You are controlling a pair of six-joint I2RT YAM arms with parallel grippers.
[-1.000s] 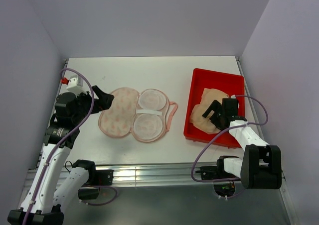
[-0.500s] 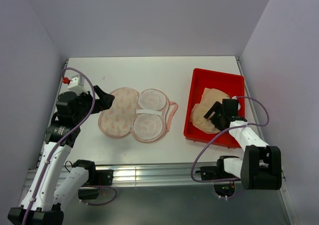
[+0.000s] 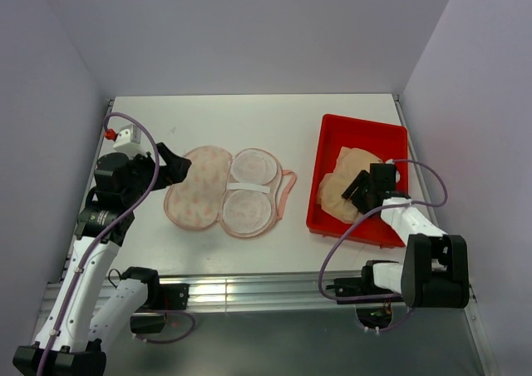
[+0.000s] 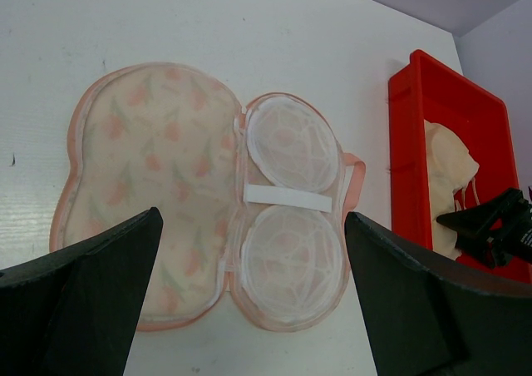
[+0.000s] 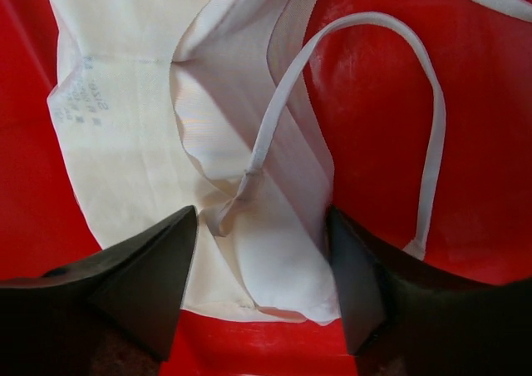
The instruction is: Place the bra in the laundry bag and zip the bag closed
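- Top view: a red rectangular plastic tray [image 3: 357,120] sits on the white worktop [image 3: 249,118]. The small pale peach-beige fabric bra [image 3: 336,197] lies crumpled inside the tray, towards its left wall. Its long axis seems to run from the tray's far right corner towards its near left.
- The right claw [image 3: 359,185] is down inside the tray, right on the bra, so the right arm is much the nearer one for the pick.
- The cream-pink, two-lobed clamshell laundry bag [image 3: 220,191] lies unzipped and spread flat, left of the tray and apart from it. The left claw [image 3: 173,166] hangs at the bag's side away from the tray.
- Left wrist view: the left claw [image 4: 252,222] is spread to its widest and carries nothing. The laundry bag [image 4: 166,168] lies below it, with the printed half away from the tray [image 4: 405,168] and the white mesh half towards it. The bra [image 4: 447,164] shows inside the tray.
- Right wrist view: the right claw [image 5: 259,226] stands partly spread, its two fingers straddling a raised fold of the bra [image 5: 125,118]. Fabric lies between the tips, but no firm pinch shows yet.
- A thin white strap [image 5: 432,143] loops loose over the tray floor [image 5: 374,85]. In my judgement it may trail or snag when the bra is lifted.
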